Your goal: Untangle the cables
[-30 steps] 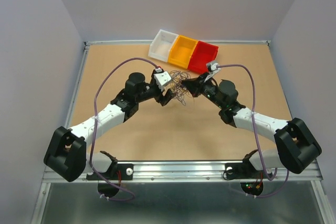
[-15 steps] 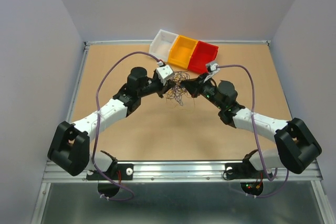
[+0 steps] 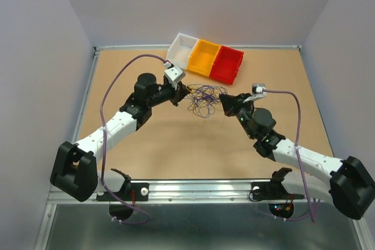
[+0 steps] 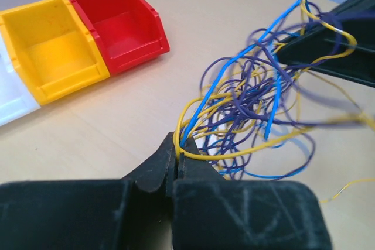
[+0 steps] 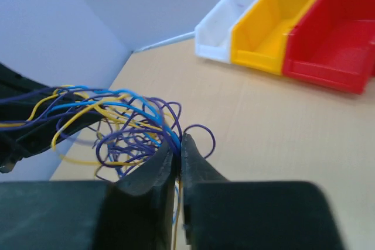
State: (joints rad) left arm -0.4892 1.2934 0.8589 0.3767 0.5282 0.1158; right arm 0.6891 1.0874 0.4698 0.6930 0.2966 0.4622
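Stretching the tangle between two pinched ends is judged to be the step in hand. The cables [image 3: 204,96], a loose knot of thin blue, purple and yellow wires, are seen just above the centre of the top view, strung between the two grippers. They are lifted off the table [image 3: 176,144]. The left gripper [image 4: 177,155] is closed tight, its jaws meeting on a yellow strand and perhaps a blue one at the lower middle of its wrist view. The right gripper [image 5: 179,144] is likewise pressed closed on a few purple and blue strands at the lower middle of its own view. The red bin [image 3: 227,64], yellow bin [image 3: 204,58] and white bin [image 3: 183,50] are set in a row at the upper centre, near the tangle but not touched by it.

For the step to be done well, the pull should be made slowly and level, with the grippers drawn apart toward the left and right of the top view so that loops are opened rather than cinched. Because each grip is taken on only a few thin wires, slipping is likely if the pull is jerked. The bundle is best held away from the bins so that no loop is snagged on a rim. If the knot is seen to tighten, tension should be eased and a different strand chosen.
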